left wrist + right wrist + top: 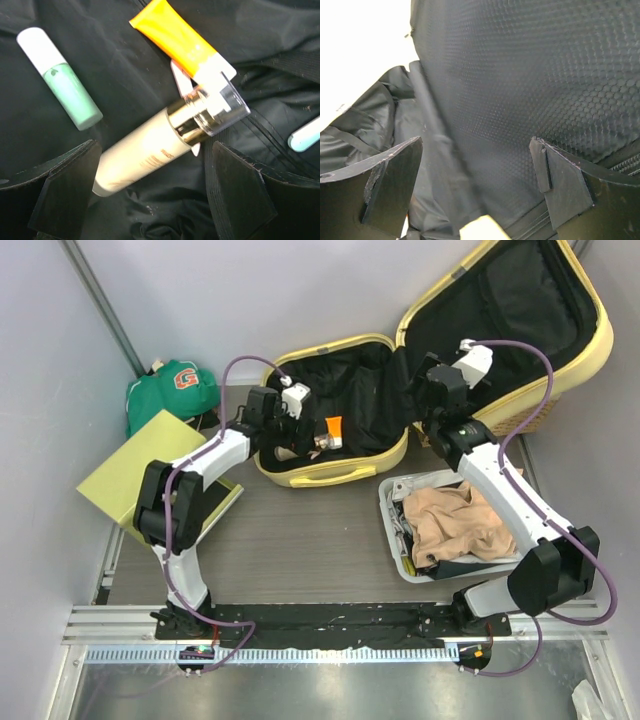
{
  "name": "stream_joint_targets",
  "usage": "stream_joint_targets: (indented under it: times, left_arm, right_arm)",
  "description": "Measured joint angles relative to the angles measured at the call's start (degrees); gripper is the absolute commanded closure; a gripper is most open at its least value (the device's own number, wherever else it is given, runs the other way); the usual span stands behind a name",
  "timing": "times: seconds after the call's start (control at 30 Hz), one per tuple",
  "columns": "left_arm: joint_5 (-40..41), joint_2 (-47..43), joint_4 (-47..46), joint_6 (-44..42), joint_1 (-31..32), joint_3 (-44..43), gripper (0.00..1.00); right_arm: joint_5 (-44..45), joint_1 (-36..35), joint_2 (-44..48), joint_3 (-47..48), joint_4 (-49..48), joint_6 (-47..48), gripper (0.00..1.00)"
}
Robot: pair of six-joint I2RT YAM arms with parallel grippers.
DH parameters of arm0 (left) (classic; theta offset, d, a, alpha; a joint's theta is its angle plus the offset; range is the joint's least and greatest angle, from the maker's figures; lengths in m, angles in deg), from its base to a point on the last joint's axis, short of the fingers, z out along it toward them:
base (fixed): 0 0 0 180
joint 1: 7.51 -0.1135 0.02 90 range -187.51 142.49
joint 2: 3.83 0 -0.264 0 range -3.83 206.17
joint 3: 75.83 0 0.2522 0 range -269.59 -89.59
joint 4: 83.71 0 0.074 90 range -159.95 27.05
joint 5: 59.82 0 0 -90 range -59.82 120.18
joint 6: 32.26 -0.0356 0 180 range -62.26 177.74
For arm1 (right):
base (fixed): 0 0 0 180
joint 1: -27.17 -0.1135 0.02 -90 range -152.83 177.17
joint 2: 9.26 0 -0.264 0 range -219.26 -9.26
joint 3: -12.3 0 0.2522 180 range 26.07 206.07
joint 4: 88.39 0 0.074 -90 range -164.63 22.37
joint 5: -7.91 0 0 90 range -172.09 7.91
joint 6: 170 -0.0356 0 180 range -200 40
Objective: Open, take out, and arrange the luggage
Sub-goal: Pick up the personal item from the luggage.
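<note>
The pale yellow luggage (335, 474) lies open, its lid (603, 340) leaning back at the upper right. My left gripper (297, 440) hangs open inside the base half. Its fingers (70, 185) straddle the lower end of a cream pump bottle (145, 150) lying on the black lining, without closing on it. An orange tube (175, 37) and a green-and-white tube (65, 85) lie beyond the bottle. My right gripper (428, 392) is open at the hinge side and faces the lid's black mesh lining (530, 75), with nothing between its fingers (390, 175).
A grey bin (393, 530) holding a beige cloth (455, 525) stands right of the base half. A yellow-green box (150, 475) and a green cap (172, 390) are at the left. A wicker basket (530, 420) sits under the lid. A pale blue tube (305, 137) lies at the right.
</note>
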Motion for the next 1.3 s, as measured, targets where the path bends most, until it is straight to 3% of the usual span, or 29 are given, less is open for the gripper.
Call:
stream_joint_targets:
  times: [0.53, 0.6, 0.73, 0.8, 0.9, 0.93, 1.03, 1.3]
  left_arm:
    - [-3.2, 11.7, 1.9, -1.7, 0.4, -9.0, 0.0]
    - [-3.8, 12.8, 1.9, -1.7, 0.4, -9.0, 0.05]
    - [-6.5, 14.8, 1.6, -0.5, 0.4, -9.0, 0.38]
    - [-7.4, 15.4, 1.7, 0.5, 0.4, -9.2, 0.49]
    - [-9.1, 16.0, 1.7, 2.5, 0.4, -9.6, 0.7]
    - [-9.4, 16.0, 1.7, 3.1, 0.4, -9.6, 0.82]
    - [-9.8, 16.0, 2.0, 4.7, 0.4, -9.9, 1.0]
    - [-10.5, 14.3, 2.9, 8.7, 0.4, -12.2, 1.0]
  right_arm:
    - [-5.9, 3.5, -1.1, 0.9, 6.2, -7.8, 0.0]
    - [-6.2, 3.6, -1.4, 1.1, 6.5, -7.8, 0.0]
    - [-6.5, 4.0, -1.6, 1.7, 7.2, -8.0, 0.0]
    - [-6.6, 4.0, -1.6, 1.7, 7.3, -8.0, 0.0]
    - [-6.6, 4.0, -1.6, 1.7, 7.3, -7.9, 0.0]
    - [-6.6, 4.0, -1.6, 1.7, 7.4, -7.9, 0.0]
    - [-6.9, 4.0, -1.6, 1.8, 7.5, -7.8, 0.0]
    - [-11.9, 4.0, -1.7, 2.0, 7.1, -4.8, 0.02]
